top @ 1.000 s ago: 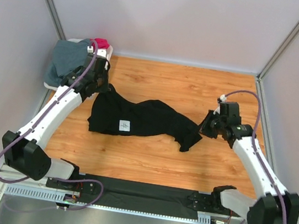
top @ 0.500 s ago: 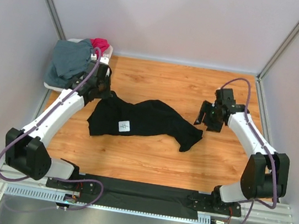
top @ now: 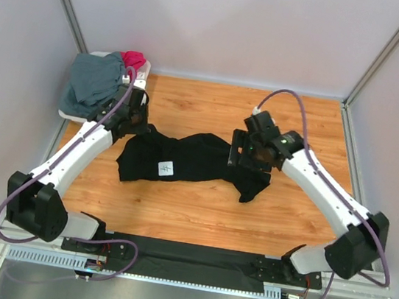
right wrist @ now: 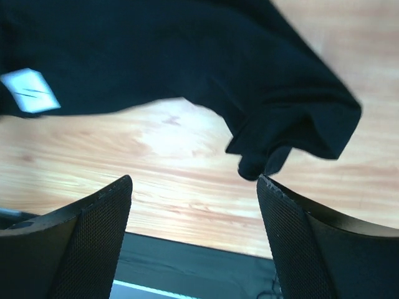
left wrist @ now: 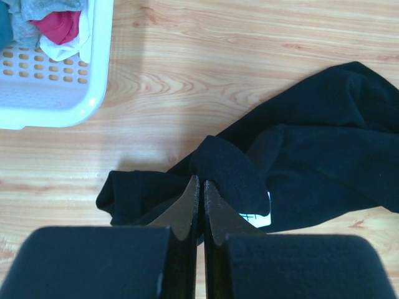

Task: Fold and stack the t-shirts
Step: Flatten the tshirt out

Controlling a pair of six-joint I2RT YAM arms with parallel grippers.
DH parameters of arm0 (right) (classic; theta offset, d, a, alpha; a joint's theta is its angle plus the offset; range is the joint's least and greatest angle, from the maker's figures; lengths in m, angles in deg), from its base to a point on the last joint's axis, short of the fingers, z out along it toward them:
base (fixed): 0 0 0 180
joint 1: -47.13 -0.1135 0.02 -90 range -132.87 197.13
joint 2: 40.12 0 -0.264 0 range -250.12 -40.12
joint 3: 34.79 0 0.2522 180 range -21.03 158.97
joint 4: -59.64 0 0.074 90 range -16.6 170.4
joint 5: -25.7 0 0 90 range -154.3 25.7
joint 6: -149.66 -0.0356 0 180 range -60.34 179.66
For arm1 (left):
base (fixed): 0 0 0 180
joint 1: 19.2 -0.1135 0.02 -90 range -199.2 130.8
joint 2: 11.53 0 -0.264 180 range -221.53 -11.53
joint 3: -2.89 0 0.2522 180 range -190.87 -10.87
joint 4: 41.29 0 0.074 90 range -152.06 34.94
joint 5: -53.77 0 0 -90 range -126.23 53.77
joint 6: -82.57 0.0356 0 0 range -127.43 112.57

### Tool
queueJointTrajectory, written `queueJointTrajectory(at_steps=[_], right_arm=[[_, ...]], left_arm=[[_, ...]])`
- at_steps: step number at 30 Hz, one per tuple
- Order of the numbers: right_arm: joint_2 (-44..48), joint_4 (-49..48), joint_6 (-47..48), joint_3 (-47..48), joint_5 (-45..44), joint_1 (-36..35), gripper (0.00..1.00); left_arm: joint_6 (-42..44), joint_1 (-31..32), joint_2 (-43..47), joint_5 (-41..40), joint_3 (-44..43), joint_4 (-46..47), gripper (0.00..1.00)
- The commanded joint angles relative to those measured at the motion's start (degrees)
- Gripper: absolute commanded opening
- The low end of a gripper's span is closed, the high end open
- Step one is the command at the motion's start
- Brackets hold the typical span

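Right gripper (right wrist: 194,187) swung left over black t-shirt (top: 191,156), jaws spread, left gripper (left wrist: 201,190) pinching its edge (contact hidden)

We find no readable text in any view: the only marking is a white square label (top: 166,167) on the black shirt (top: 202,154), and it carries a small dark mark, too blurred and too small for us to decipher.
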Motion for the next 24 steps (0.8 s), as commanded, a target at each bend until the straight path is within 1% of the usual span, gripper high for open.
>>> queueJointTrajectory(at_steps=[1,5,10,15,18,21,22,24], right_arm=[[-5.1,3.8,-5.3,-2.2,-6.9,-3.7,0.82],[-10.2,2.7,-6.0,-3.4,-8.8,-5.9,0.77],[-13.1,-0.5,-6.8,-4.7,-9.0,-6.9,0.68],[-16.3,-1.8,-7.1,-6.6,-10.6,-7.6,0.63],[-18.0,-2.3,-6.6,-7.2,-12.1,-7.6,0.59],[-19.8,-2.7,-5.9,-6.5,-12.9,-7.6,0.52],[-20.2,-2.7,-5.7,-6.4,-13.2,-7.6,0.47],[-21.1,-1.2,-5.6,-5.3,-15.3,-7.6,0.40]], left_arm=[[-0.3,0.0,3.0,0.8,0.1,1.8,0.00],[-0.3,0.0,4.2,-0.2,0.8,1.5,0.00],[-0.3,0.0,5.1,-0.7,1.4,1.5,0.00],[-0.3,0.0,4.9,-0.7,1.4,1.4,0.00],[-0.2,0.0,4.9,-1.1,1.3,1.3,0.00],[0.0,0.0,5.1,-1.7,1.3,1.2,0.00],[0.1,0.0,5.2,-1.9,1.3,1.3,0.00],[0.4,0.0,5.6,-2.2,1.4,1.4,0.00]])
